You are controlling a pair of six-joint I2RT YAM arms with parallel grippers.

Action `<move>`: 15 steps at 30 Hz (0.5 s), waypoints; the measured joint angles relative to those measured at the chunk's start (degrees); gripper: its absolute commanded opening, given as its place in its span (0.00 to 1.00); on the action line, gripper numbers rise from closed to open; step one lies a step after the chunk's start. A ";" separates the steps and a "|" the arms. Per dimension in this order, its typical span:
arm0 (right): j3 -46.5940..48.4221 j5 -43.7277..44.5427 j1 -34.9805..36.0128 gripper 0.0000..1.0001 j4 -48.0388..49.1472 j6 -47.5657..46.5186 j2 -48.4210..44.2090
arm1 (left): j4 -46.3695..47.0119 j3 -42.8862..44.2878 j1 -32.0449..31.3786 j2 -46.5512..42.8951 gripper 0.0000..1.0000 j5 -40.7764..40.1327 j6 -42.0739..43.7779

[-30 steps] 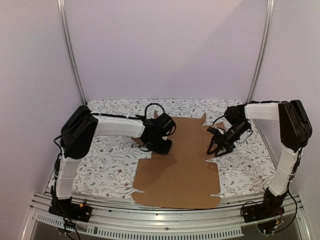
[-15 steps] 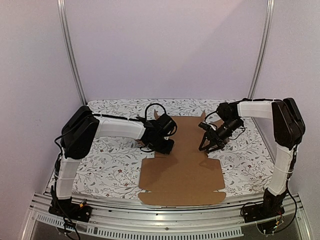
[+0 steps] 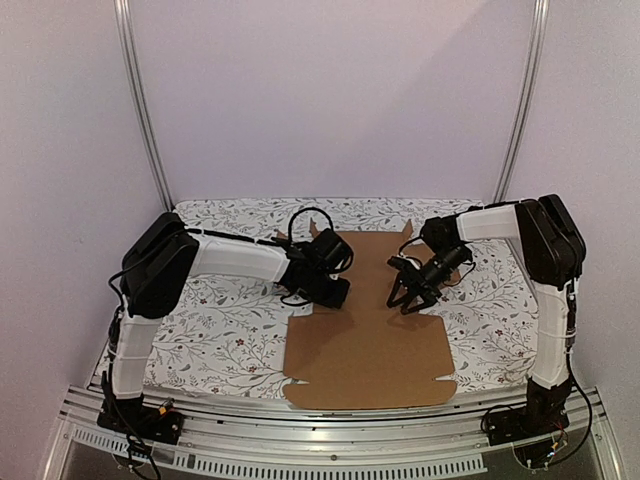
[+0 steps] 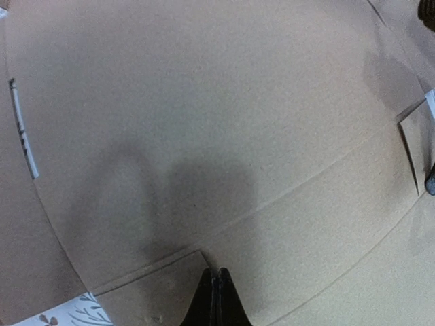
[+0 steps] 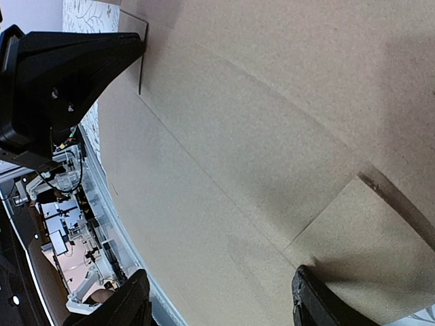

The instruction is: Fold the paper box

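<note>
Paper box (image 3: 365,335) cardboard meets the left pincer (image 3: 325,292) at its left edge. The two fingertips are clenched tight together with nothing between them, and their joined point bears down on the sheet right beside a cut notch. That reads as a pin, probably meant to keep the sheet from sliding while the other arm works. The right pincer (image 3: 405,297) is released, its fingers spread wide over the right side of the sheet and holding nothing. Whether its tips touch the cardboard cannot be told. The spread looks set to straddle a side flap and raise it along a fold line.

Outward from both, the paper box lies open and flat in the middle of the tabletop (image 3: 220,320), between the two arms. A broad panel lies toward the arm bases and small tabs sit at the far edge. No flap stands up yet, so the folding seems hardly begun.

Only the top view gives the whole outline and how the arms flank it. The left wrist view adds what is lost from above: the closed fingertips (image 4: 207,305) on the surface, pressed fold lines (image 4: 306,180) running slantwise, and a narrow slot (image 4: 22,132) at the left. The right wrist view shows the open fingers (image 5: 126,305), a dark cut (image 5: 394,197) in the sheet, and the left pincer's black body across it.
</note>
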 measured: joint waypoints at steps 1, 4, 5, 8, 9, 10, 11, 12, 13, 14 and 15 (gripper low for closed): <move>0.26 0.02 -0.02 0.70 -0.22 0.44 0.20 | 0.15 -0.11 0.00 -0.07 0.00 0.00 0.02; 0.81 0.42 -0.04 0.70 -0.63 1.79 0.57 | 0.83 -0.68 0.00 -0.26 0.00 0.00 0.22; 1.07 0.46 -0.15 0.70 -0.81 2.49 0.72 | 1.11 -0.90 0.00 -0.35 0.00 0.00 0.26; 1.75 0.15 -0.55 0.70 -1.33 4.61 1.38 | 2.01 -1.62 0.00 -0.61 0.00 0.02 0.52; 1.97 -0.15 -0.70 0.70 -1.49 5.44 1.68 | 2.38 -1.90 0.00 -0.74 0.00 0.00 0.72; 2.21 -0.76 -0.96 0.70 -1.75 6.14 2.03 | 2.73 -2.19 0.00 -0.85 0.00 0.02 0.92; 2.38 -1.18 -1.14 0.70 -1.90 6.73 2.34 | 3.04 -2.40 0.00 -0.94 0.00 0.02 1.18; 2.62 -1.79 -1.38 0.69 -2.19 7.19 2.73 | 3.19 -2.49 0.00 -0.96 0.00 0.04 1.44; 2.91 -2.45 -1.66 0.69 -2.49 7.67 3.13 | 3.23 -2.54 0.00 -0.98 0.00 0.04 1.66; 3.17 -3.02 -1.79 0.68 -2.80 8.04 3.52 | 3.26 -2.54 0.00 -0.98 0.00 0.07 1.99; 3.56 -3.54 -1.99 0.68 -3.23 8.44 4.00 | 3.26 -2.54 0.00 -0.98 0.00 0.15 2.36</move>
